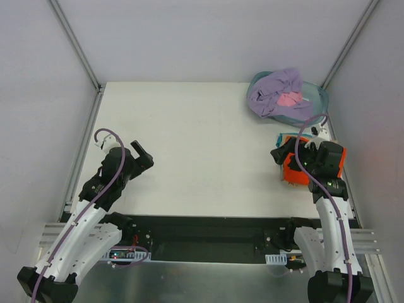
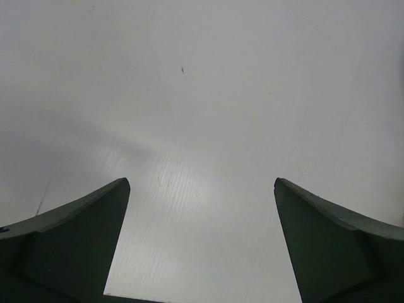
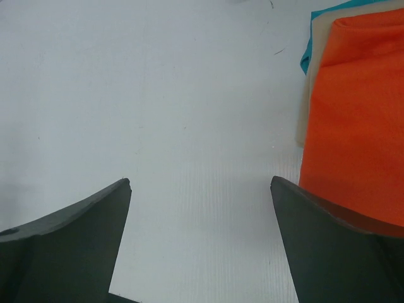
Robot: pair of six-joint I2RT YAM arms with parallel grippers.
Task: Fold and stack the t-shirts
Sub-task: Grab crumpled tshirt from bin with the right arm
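Observation:
A lavender-purple t-shirt lies bunched in the blue-green plastic tub at the back right, with a pink t-shirt showing under it. A folded bright orange t-shirt lies at the right edge of the table on a teal t-shirt. In the right wrist view the orange t-shirt fills the right side, with a teal edge behind it. My right gripper is open and empty over bare table just left of the stack. My left gripper is open and empty over bare table at the left.
The white table is walled by grey panels with metal rails along both sides. A pale beige layer shows between the orange and teal cloth. The arm bases stand on the black strip at the near edge.

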